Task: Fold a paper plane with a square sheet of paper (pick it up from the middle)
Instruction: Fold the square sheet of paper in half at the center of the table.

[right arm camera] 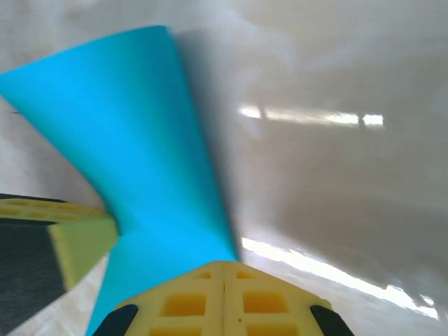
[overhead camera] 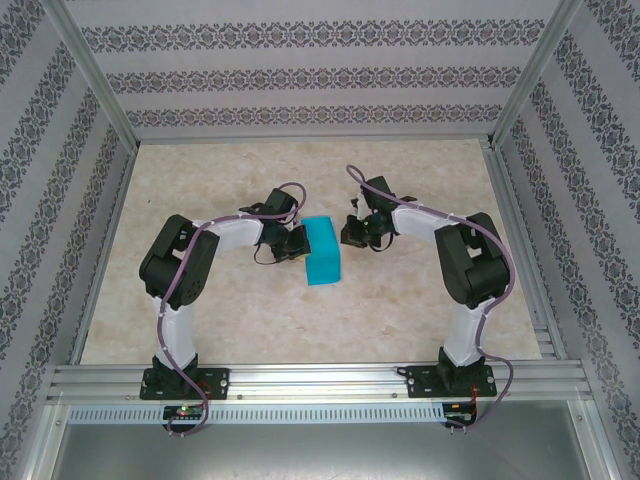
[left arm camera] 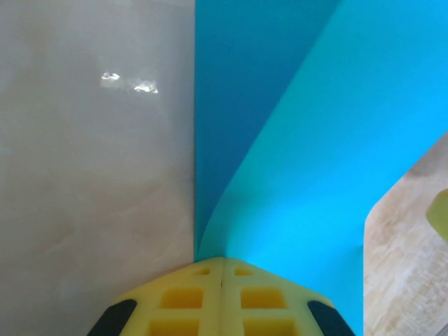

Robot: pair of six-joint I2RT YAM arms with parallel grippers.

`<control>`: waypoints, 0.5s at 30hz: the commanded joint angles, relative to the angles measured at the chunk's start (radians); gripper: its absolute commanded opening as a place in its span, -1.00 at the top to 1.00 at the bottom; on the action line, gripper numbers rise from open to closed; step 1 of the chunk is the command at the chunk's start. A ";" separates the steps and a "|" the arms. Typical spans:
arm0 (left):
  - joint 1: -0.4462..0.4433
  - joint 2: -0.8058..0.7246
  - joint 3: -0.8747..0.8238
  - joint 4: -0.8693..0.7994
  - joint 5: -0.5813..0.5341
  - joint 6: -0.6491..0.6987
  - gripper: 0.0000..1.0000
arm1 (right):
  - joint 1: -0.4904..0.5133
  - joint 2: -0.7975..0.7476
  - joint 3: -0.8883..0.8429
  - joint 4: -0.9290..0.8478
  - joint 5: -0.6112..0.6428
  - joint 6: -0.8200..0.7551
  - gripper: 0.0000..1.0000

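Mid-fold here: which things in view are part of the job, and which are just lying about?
Part of the job:
- square sheet of paper, bent over itself
- left gripper, pinching it
- right gripper, shut at its edge

Just surroundings:
- table
- aluminium frame
- patterned walls

Blue, cream and yellow
The square sheet of paper (overhead camera: 323,252) is cyan-blue, the worktop (overhead camera: 250,320) cloudy cream, the walls (overhead camera: 300,70) grey flower stripes, the left end effector (left arm camera: 222,264) yellow.
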 commanded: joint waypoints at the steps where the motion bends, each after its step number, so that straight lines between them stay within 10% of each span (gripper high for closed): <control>1: -0.023 0.131 -0.068 -0.207 -0.186 0.005 1.00 | 0.052 0.034 0.050 0.063 -0.049 0.008 1.00; 15: -0.027 0.130 -0.077 -0.220 -0.191 0.000 1.00 | -0.011 0.166 0.055 0.106 -0.031 0.047 1.00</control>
